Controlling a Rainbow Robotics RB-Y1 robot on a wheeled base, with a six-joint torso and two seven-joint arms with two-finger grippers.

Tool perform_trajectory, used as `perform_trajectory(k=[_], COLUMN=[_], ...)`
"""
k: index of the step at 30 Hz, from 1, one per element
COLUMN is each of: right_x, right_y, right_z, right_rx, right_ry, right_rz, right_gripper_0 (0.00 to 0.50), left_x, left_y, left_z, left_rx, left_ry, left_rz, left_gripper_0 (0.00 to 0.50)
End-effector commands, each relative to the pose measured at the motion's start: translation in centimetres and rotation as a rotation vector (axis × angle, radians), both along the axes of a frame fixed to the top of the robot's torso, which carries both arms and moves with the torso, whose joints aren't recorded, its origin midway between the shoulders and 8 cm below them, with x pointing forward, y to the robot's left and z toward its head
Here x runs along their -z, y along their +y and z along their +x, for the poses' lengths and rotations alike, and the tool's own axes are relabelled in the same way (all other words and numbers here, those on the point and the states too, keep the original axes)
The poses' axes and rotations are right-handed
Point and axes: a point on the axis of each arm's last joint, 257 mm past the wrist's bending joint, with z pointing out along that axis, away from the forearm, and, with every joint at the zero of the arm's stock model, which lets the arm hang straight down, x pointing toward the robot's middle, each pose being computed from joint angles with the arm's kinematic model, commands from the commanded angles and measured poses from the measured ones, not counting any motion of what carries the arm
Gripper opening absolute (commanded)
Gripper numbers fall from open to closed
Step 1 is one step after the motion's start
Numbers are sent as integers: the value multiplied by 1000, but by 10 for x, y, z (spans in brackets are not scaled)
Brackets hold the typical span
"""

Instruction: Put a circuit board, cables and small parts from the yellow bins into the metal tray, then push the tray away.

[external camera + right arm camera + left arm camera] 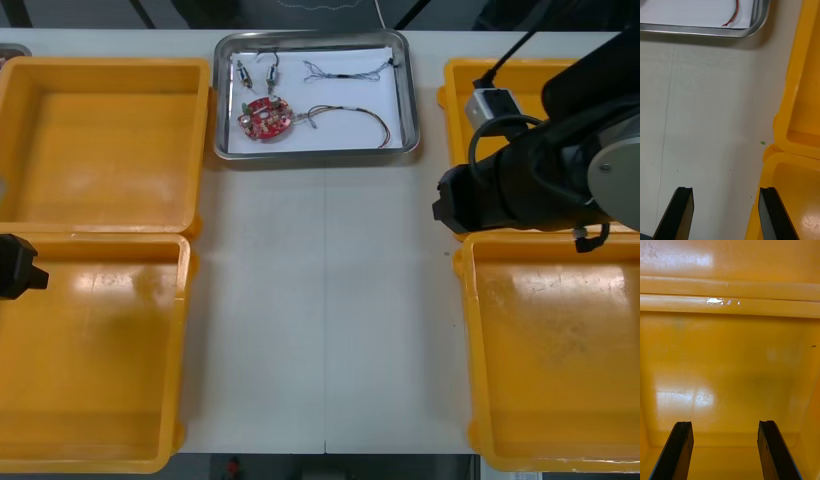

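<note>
At the table's [707, 112] far middle, the metal tray [315, 153] already carries a red circuit board [264, 117], two small metal parts [241, 73] and cables [350, 112], so loading looks finished and the push seems done too. The right gripper [726, 193] hangs just near of the tray's right corner, fingers [681, 210] spread and empty, probably drawing back after that shove. The left gripper [725, 427], likewise spread and empty, waits over the near left yellow bin [730, 352].

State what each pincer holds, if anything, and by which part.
Nothing is held. The left pincer stands open over a yellow bin; the right pincer stands open over the table.
</note>
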Motion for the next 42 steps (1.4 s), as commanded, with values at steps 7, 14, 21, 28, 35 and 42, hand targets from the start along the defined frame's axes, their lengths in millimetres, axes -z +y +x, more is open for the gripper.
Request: perform_trajectory(k=[7, 14, 21, 28, 35, 42], right_x=[0, 11, 22, 34, 43, 46], right_y=[-95, -137, -166, -196, -218, -223], right_z=[-22, -35, -44, -52, -61, -61], right_rx=[197, 258, 283, 263, 269, 287], right_ry=[-22, 6, 41, 86, 133, 169], right_rz=[-14, -57, -118, -194, -242, -195], right_gripper_0=[500, 500, 500, 500, 500, 500], left_x=[-12, -12, -12, -12, -12, -12], left_y=[14, 14, 14, 14, 14, 14], left_z=[-5, -5, -5, -5, -5, -5], left_rx=[4, 4, 4, 4, 4, 4], left_ry=[-16, -16, -16, -16, -16, -16], left_rz=[50, 50, 50, 50, 50, 50], left_gripper_0=[500, 500, 500, 500, 500, 500])
